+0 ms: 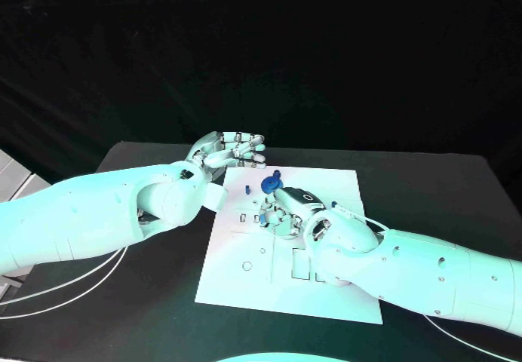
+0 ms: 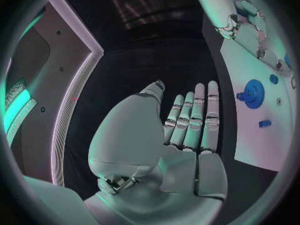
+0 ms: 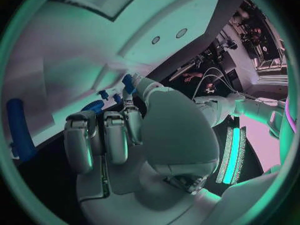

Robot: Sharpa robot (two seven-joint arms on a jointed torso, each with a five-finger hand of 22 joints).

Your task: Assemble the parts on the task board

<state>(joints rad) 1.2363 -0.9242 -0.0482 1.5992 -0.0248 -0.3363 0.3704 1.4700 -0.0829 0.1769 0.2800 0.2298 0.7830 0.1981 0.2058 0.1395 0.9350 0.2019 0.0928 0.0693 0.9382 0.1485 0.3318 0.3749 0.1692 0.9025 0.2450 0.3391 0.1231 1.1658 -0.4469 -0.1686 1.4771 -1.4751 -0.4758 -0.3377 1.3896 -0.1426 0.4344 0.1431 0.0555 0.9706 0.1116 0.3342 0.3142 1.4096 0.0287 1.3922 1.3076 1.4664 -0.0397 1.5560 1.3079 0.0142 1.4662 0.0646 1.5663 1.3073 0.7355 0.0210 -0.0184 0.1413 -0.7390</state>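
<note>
Blue toothed gear [image 2: 254, 93] lies on white task board [image 1: 327, 283].

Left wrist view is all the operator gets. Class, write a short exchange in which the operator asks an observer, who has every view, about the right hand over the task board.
Operator: Where over the board is the right hand?
Observer: In the head view the right hand hangs over the middle of the task board, just on the robot's side of the blue gear.
Operator: Is it holding a part?
Observer: The right wrist view shows its fingers curled in, with a small blue part by their tips. I cannot tell whether it is gripped.
</note>
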